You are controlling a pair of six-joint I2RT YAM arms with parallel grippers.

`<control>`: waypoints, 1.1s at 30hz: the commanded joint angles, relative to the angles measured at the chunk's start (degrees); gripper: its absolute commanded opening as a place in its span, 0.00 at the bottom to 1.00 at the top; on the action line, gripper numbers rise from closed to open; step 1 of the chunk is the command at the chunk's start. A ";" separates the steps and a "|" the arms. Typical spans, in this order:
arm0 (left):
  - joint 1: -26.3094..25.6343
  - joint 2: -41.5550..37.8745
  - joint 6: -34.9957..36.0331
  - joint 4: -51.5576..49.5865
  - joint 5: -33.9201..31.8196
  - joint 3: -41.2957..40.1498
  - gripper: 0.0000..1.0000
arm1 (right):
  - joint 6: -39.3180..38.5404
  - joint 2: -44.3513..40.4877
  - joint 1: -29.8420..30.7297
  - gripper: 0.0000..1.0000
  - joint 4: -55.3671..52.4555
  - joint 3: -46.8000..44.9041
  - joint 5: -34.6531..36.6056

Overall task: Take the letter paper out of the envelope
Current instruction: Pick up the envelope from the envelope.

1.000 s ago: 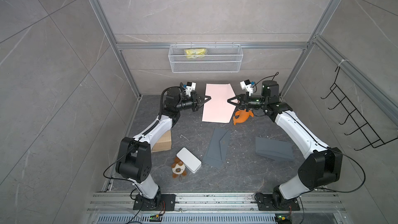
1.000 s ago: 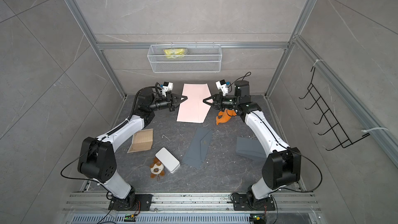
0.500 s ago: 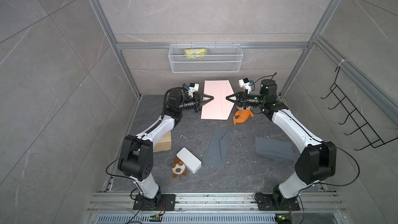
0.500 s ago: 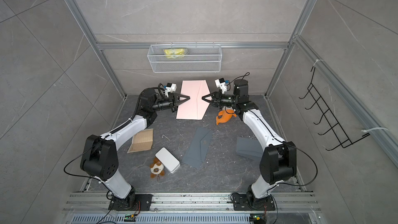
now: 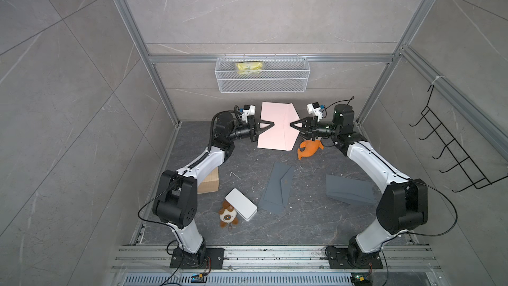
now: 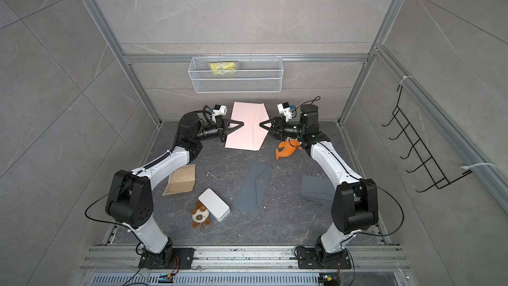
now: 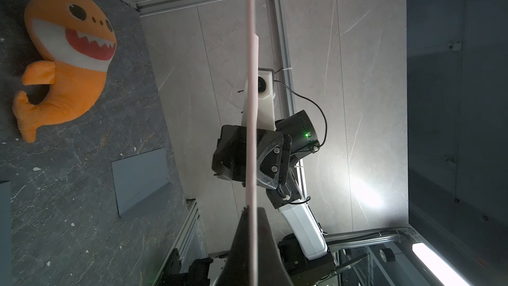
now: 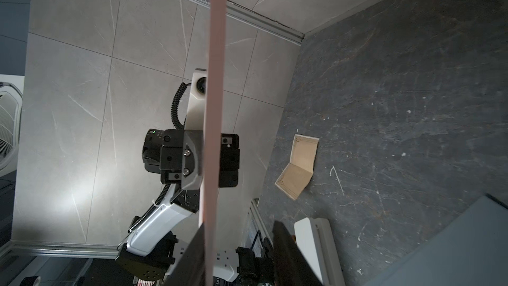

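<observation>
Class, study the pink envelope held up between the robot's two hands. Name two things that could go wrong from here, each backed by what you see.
The right hand stands open, so the pink envelope hangs from the left hand alone; it may sag or slip.
If dropped, it could land on the orange plush nearby, not flat.

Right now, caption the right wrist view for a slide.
Left gripper clamps the edge-on pink envelope; right gripper open.

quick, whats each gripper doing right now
left gripper: closed, holding the pink envelope
right gripper: open, the envelope runs between its jaws but is not clamped
</observation>
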 commanded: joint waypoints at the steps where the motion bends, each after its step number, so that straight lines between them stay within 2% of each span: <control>1: -0.19 0.41 -4.15 6.40 -0.34 2.55 0.00 | 6.74 -0.45 0.22 0.42 10.78 -3.32 0.20; 9: -0.37 1.28 -4.53 6.53 -1.43 3.72 0.00 | 16.27 -1.20 2.44 0.43 23.95 -9.10 2.34; 15: -0.39 1.81 -4.38 6.24 -2.01 5.19 0.00 | 17.95 -2.75 5.53 0.42 26.71 -13.27 5.85; 24: -0.34 2.32 -3.40 5.31 -2.31 5.43 0.00 | 25.46 -4.45 8.24 0.42 35.93 -16.68 9.60; 33: -0.37 2.69 -2.67 4.71 -2.27 5.68 0.00 | 28.79 -4.78 9.49 0.34 39.67 -17.55 11.64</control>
